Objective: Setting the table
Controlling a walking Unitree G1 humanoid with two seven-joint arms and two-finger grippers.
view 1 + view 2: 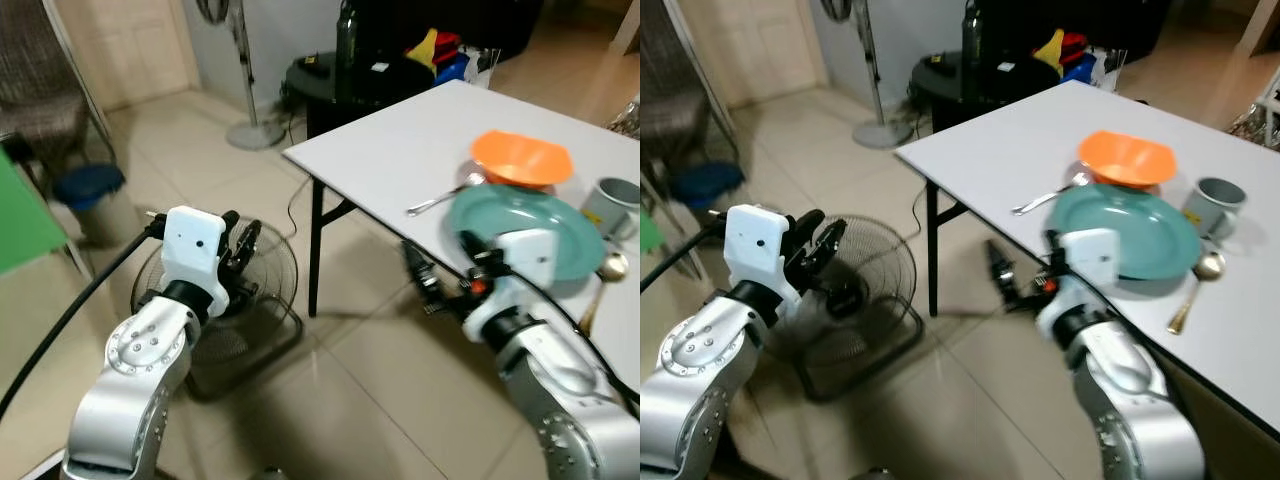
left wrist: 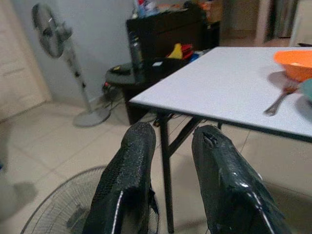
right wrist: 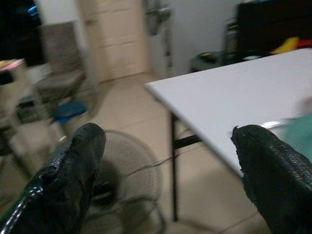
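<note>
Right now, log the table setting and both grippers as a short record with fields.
surface: white table
plate: teal plate, near the table's front edge
bowl: orange bowl, just behind the plate
fork: silver fork, left of the plate
spoon: gold spoon, right of the plate
cup: grey cup, right of the plate
left gripper: off the table, over the floor fan, fingers narrowly apart, holding nothing
right gripper: off the table's front edge, fingers wide apart, holding nothing

The table [image 1: 420, 140] has a smooth, matt white top. The teal plate [image 1: 540, 225] and orange bowl [image 1: 520, 158] look like glossy plastic. The fork [image 1: 440, 198] is shiny metal, and the floor [image 1: 200, 130] is glossy tile.
</note>
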